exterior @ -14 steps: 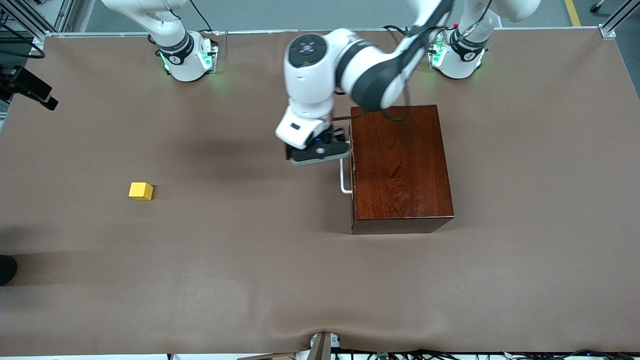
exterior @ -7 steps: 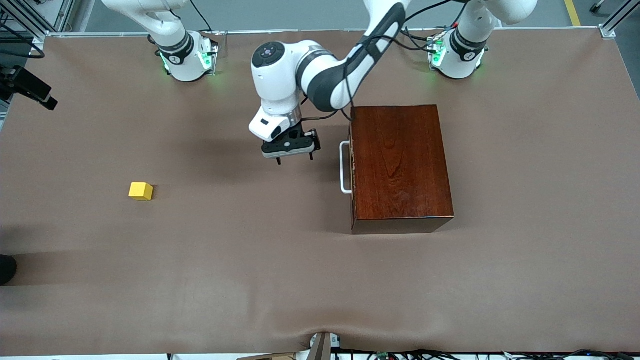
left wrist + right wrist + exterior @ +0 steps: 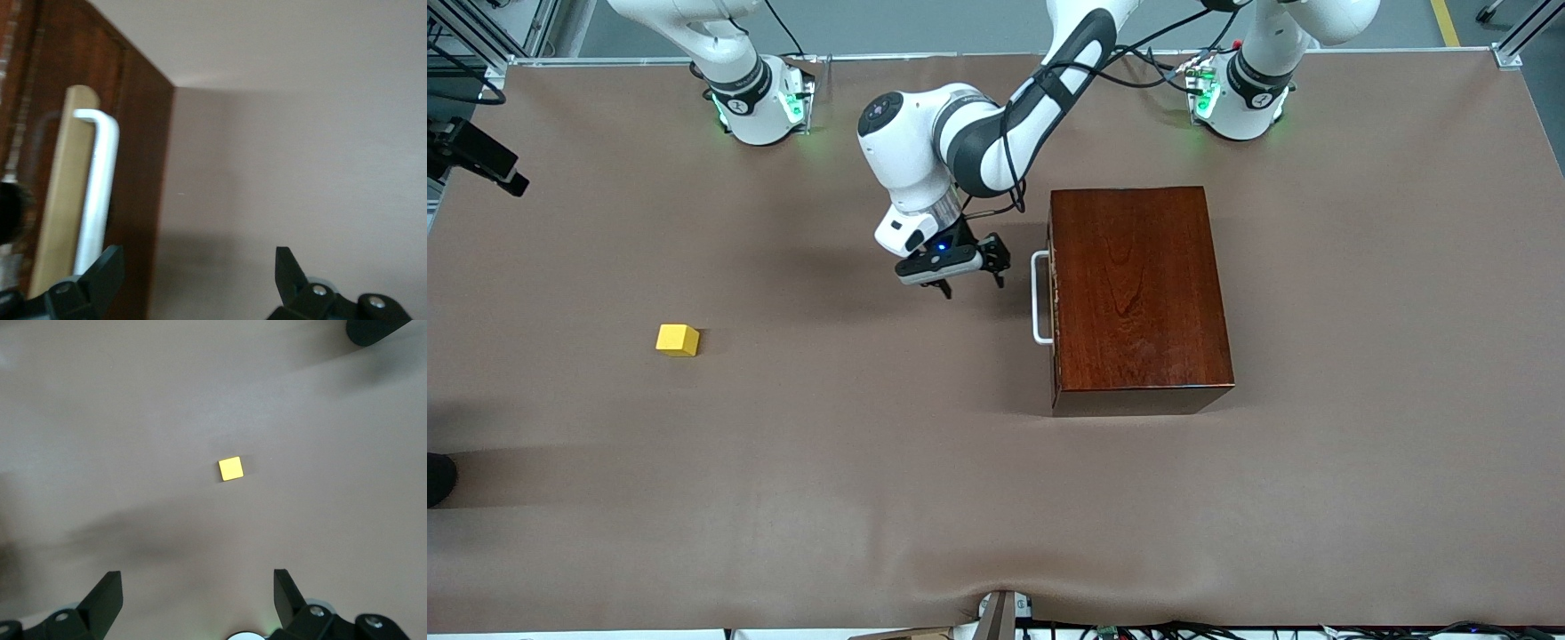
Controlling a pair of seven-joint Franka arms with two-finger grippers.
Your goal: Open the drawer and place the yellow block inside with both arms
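I cannot read any text, label, brand name or number from where I stand. The black bands on the two arm bases [image 3: 760,98] carry small white marks, but they are too small to make out as letters. The wooden box [image 3: 1134,293] shows only its grain, the yellow block [image 3: 678,340] has plain faces, and the counter [image 3: 871,462] has nothing printed on it.

White jointed arms [image 3: 925,151], black joint bands, loose black cables. Round bases [image 3: 760,107] lit green. Black two-finger grippers [image 3: 971,283], silver screws on fingers [image 3: 107,273], blue wrist light.
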